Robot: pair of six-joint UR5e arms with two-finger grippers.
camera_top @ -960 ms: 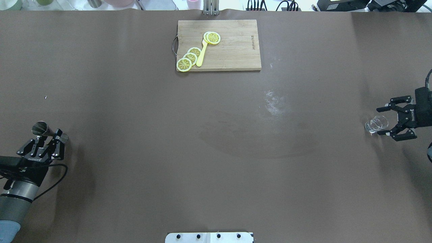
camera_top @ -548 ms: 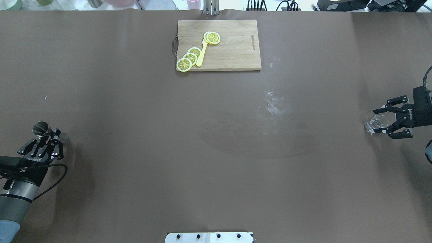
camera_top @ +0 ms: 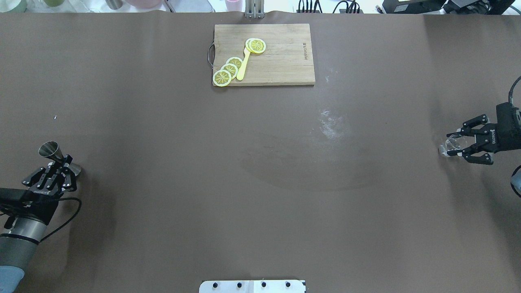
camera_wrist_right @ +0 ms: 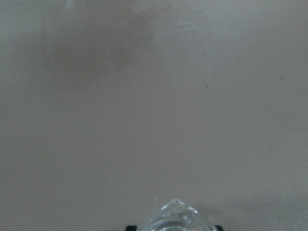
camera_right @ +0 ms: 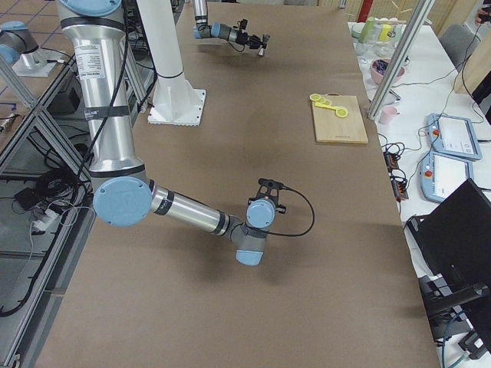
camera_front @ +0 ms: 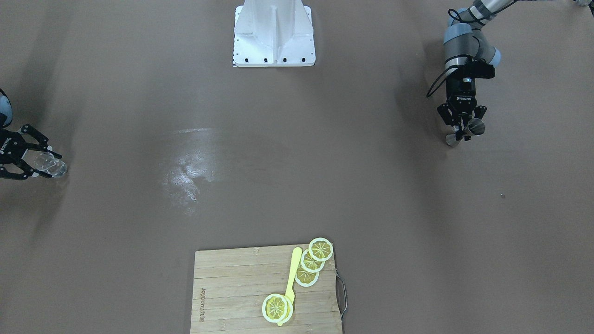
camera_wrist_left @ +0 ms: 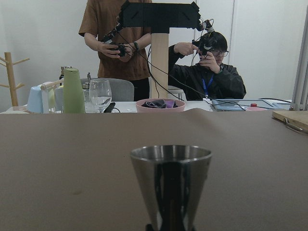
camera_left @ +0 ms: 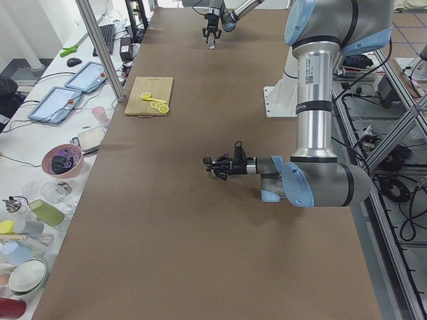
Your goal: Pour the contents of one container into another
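Observation:
A steel jigger [camera_top: 55, 154] is at the table's left end, and my left gripper [camera_top: 62, 165] is shut on its waist. The left wrist view shows the jigger [camera_wrist_left: 171, 185] upright and close up; what is inside it is hidden. At the right end, a small clear glass [camera_top: 449, 145] sits between the fingers of my right gripper [camera_top: 449, 144], which are still closing around it. In the front view the glass [camera_front: 48, 164] shows at the far left, in that gripper [camera_front: 46, 162]. Only the rim of the glass [camera_wrist_right: 175, 219] shows in the right wrist view.
A wooden cutting board [camera_top: 281, 61] lies at the far middle with lemon slices [camera_top: 228, 71] and a yellow spoon [camera_top: 243, 65] on it. A whitish smear [camera_top: 331, 124] marks the brown table cover. Operators [camera_wrist_left: 207, 72] and cups are beyond the far edge.
The right gripper's fingers have closed in from a wide spread around the glass, and the hand has drifted slightly left. The left gripper and jigger have hardly moved.

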